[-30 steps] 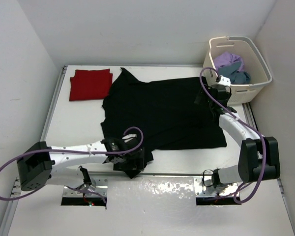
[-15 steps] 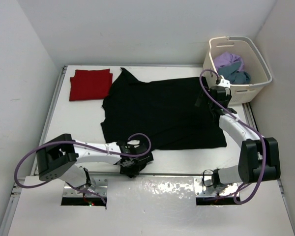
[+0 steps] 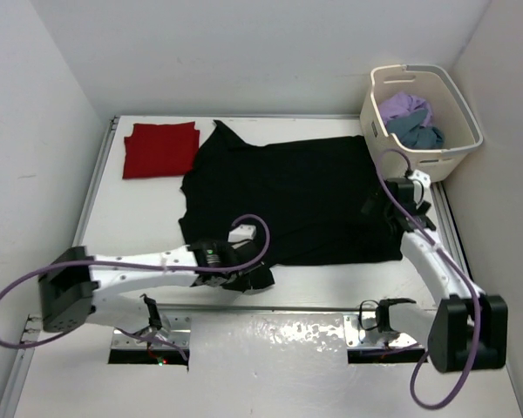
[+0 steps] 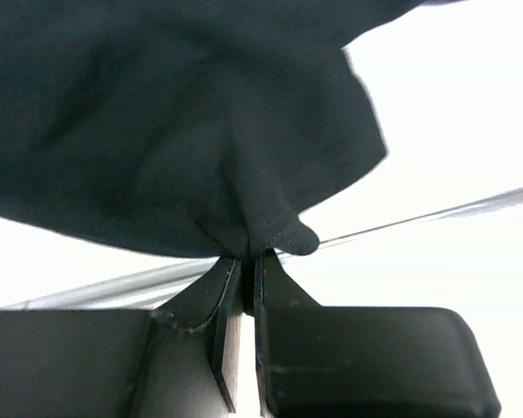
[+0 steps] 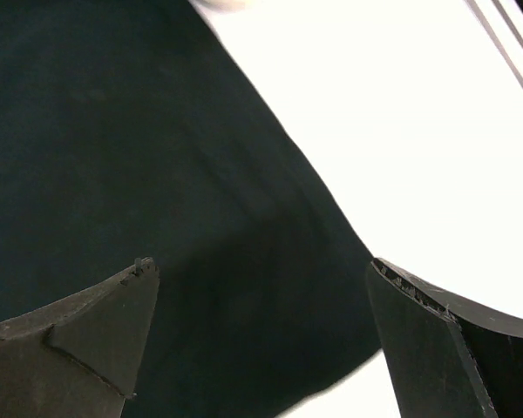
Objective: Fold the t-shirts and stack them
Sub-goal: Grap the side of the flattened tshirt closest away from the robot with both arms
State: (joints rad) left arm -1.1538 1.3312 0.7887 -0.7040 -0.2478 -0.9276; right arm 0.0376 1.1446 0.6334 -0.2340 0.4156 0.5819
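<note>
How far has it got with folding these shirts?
One done: the red t-shirt lies folded at the far left. In hand: the black t-shirt spread flat, the left tool shut on its near edge, the right tool open above its right side. Left: the lavender t-shirt and teal t-shirt in the basket.

Spread t-shirt [image 3: 288, 196] mid-bench [image 3: 139, 218]. Folded t-shirt [image 3: 161, 150] far left, near it. Laundry basket [image 3: 431, 164] at far-right corner, two bunched t-shirts [image 3: 408, 111] inside.

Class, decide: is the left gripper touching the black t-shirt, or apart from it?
Touching. The left wrist view shows the left gripper closed on a pinched fold at the edge of the black t-shirt.
</note>
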